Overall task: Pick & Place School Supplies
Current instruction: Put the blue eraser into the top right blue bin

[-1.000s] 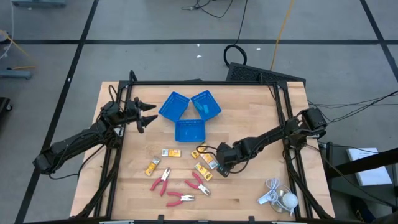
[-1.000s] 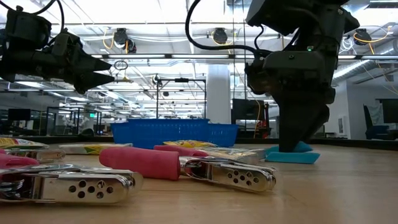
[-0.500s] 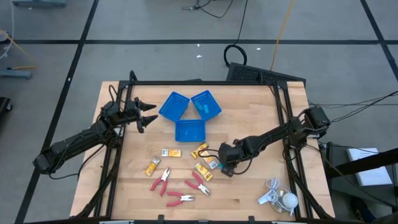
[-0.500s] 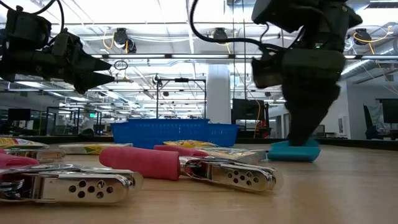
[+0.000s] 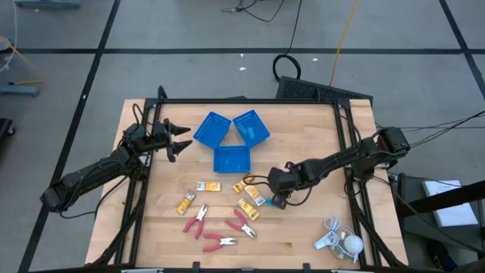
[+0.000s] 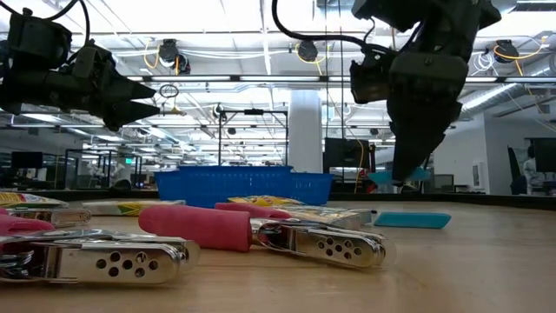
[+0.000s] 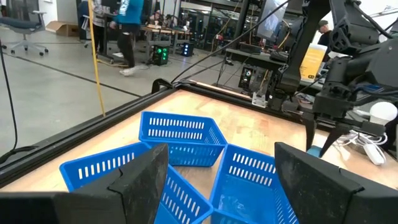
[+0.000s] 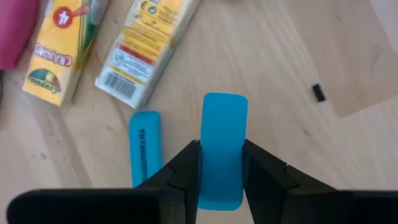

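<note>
Gripping a light-blue piece (image 8: 222,146), right hand (image 8: 221,163) hovers over wooden table (image 5: 303,220); left hand (image 5: 180,139) open

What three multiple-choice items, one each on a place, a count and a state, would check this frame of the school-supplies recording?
1. Where is the left gripper?
A. over the pliers
B. beside the blue trays, at the table's left
C. at the white corded gadget

2. How many red-handled pliers lie on the table?
A. one
B. three
C. five

3. What is the right gripper doing?
A. hanging open and empty
B. holding a yellow packet
C. shut on a light-blue eraser, lifted off the wood

Key: 1 B, the high view shows it left of the blue trays. 2 B, three pairs lie near the table's front edge. 3 C, the right wrist view shows the light-blue eraser between its jaws; the low view shows it clear of the table.
</note>
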You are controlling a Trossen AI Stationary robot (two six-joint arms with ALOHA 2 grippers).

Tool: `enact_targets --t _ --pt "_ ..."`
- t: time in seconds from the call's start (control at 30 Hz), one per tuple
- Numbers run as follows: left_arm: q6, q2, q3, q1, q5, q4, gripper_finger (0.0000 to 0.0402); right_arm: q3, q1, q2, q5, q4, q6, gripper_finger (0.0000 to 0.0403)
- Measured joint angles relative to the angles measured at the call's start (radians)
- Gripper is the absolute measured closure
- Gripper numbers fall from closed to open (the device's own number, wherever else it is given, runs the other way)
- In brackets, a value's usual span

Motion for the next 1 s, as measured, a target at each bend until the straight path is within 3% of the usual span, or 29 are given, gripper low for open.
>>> enact_targets --t 0.63,0.77,1.0 --pt "0.000 0.000 0.000 0.000 0.000 0.000 0.0107 -0.107 -0.102 -0.002 0.001 0.081 -0.031 0.0312" --pt "0.000 0.000 0.000 0.000 0.000 0.000 0.0107 -0.140 -0.128 -0.002 0.053 0.161 -0.063 0.0312" --pt "0.000 0.000 0.000 0.000 0.000 0.000 0.0107 -0.215 -0.176 -0.002 0.049 0.360 -0.094 0.0312"
